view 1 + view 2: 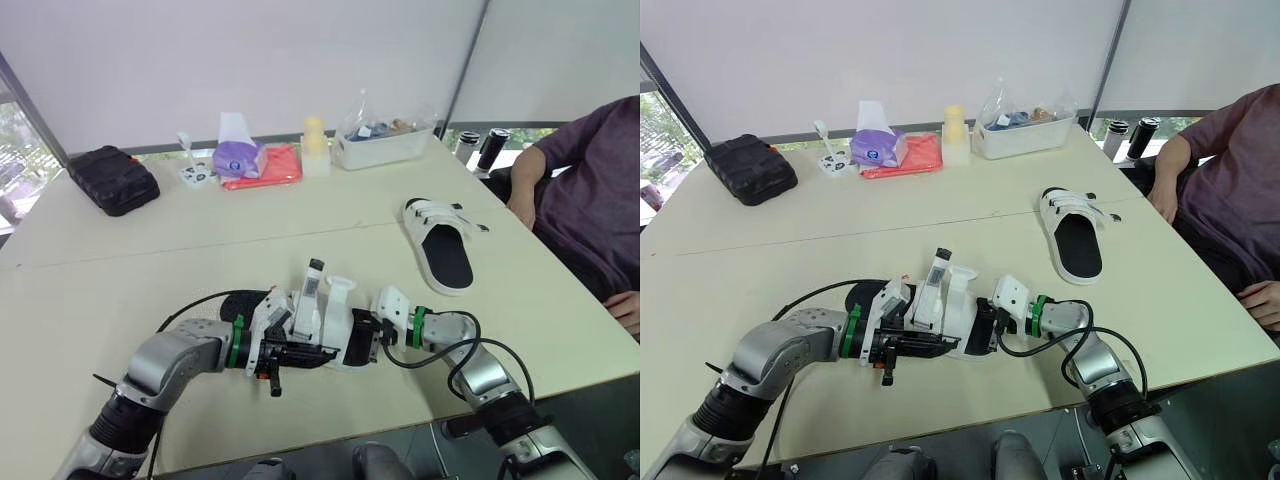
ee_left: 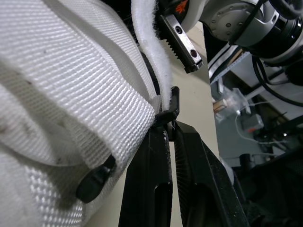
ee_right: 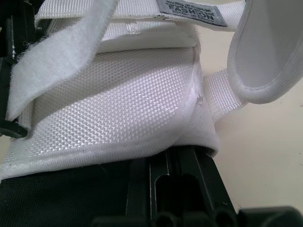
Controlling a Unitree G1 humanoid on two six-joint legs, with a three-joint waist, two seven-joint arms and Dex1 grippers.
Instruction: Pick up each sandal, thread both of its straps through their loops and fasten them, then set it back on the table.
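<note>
The sandal is held at 6 o'clock over the table. The left hand is clenched on the strap's end at the black loop; for the right hand it cannot be told. The loop should be kept still while the loose strap is fed through slowly.

A pale table stands before a white wall, window at left.

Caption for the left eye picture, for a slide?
A white sandal between left gripper and right gripper; a second sandal lies farther right on the table.
</note>
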